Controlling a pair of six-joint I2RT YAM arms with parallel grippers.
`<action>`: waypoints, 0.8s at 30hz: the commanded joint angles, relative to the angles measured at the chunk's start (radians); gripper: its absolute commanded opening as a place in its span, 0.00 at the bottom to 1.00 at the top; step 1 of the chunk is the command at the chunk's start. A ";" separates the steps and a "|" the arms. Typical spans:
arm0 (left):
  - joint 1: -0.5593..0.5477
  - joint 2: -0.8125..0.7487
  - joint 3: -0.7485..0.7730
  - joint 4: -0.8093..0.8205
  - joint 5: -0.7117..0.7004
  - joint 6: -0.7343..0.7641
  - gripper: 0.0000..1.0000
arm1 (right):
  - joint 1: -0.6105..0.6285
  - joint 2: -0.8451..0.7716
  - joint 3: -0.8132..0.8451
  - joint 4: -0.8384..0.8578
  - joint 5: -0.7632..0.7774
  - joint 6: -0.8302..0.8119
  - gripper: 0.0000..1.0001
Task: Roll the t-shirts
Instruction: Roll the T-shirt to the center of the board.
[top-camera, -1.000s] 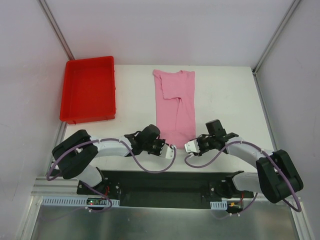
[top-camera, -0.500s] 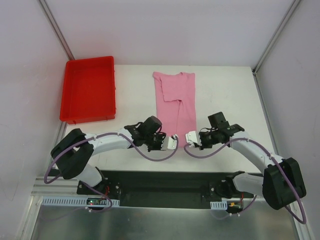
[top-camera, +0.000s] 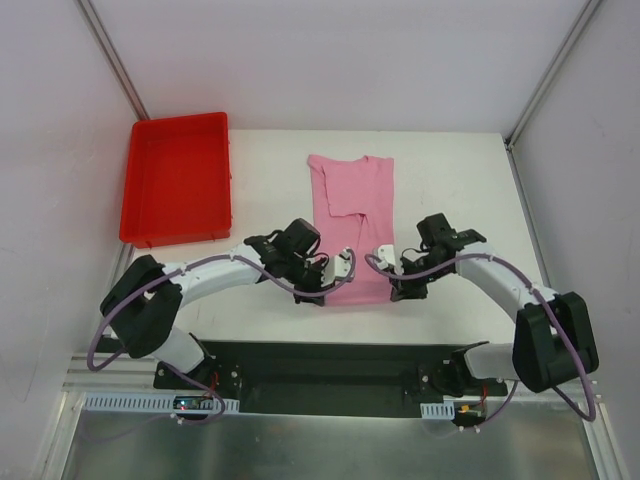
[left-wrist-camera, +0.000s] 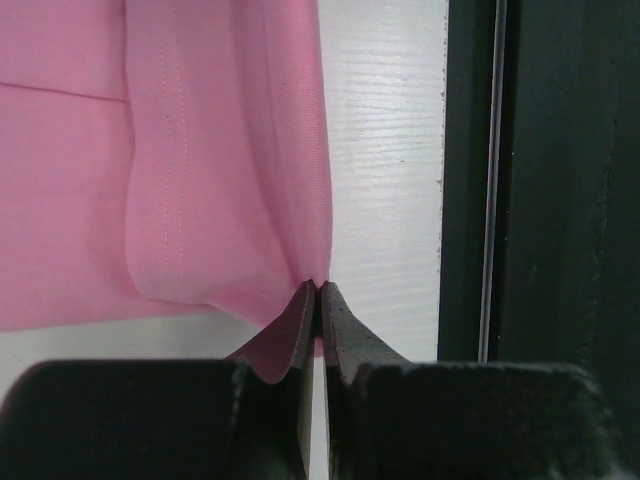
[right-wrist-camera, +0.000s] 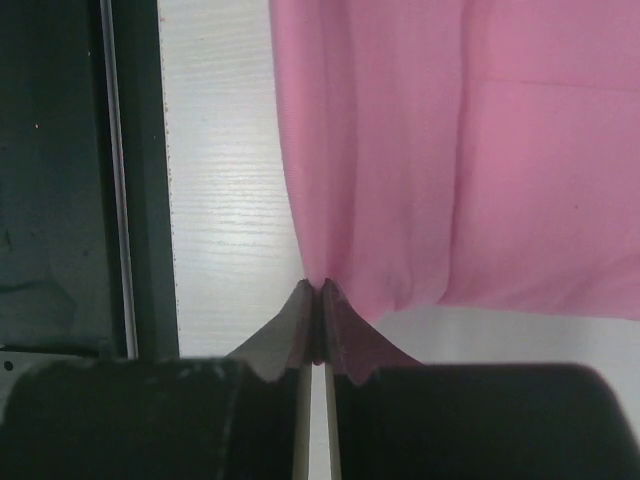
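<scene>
One plain light-pink short-sleeved cotton t-shirt (top-camera: 350, 200) lies on the white counter (top-camera: 450, 190). It is folded into a narrow strip, and its long axis runs straight away from the arm bases. The shoulder end is at the far side and the hem end is nearest the robot.

Both pairs of fingers are at the near end. In the overhead view the left arm's fingers (top-camera: 342, 267) are at the hem's left corner and the right arm's fingers (top-camera: 384, 256) are at its right corner. The two pairs are close together, with the width of the strip between them.

Each wrist view shows the same thing. The left arm's fingers (left-wrist-camera: 314, 300) are clenched with a fold of pink cloth pinched at their very tips, and the right arm's fingers (right-wrist-camera: 312, 300) are clenched on the matching corner. In both views the fabric spreads away from the tips, and the counter's dark near edge lies to the outer side.

Everything left to roll therefore lies ahead of the fingers — none of it is behind or beside them. Neither arm is nearer, since each has its own corner. As a judgement, the roll has to travel along the long axis, from the hem toward the far end. The two corners must advance together, or the tube will skew.

Count — one t-shirt, two arms, and one empty red rectangular plastic tray (top-camera: 178, 180). The tray sits well apart at the counter's far left and has no part in this.
</scene>
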 joint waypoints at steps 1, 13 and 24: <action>0.060 0.059 0.089 -0.128 0.084 -0.041 0.00 | -0.038 0.095 0.116 -0.061 -0.037 0.036 0.06; 0.246 0.324 0.419 -0.326 0.196 -0.060 0.00 | -0.141 0.397 0.418 -0.159 -0.074 0.019 0.05; 0.333 0.512 0.651 -0.355 0.011 -0.204 0.25 | -0.155 0.586 0.584 -0.133 -0.077 0.212 0.28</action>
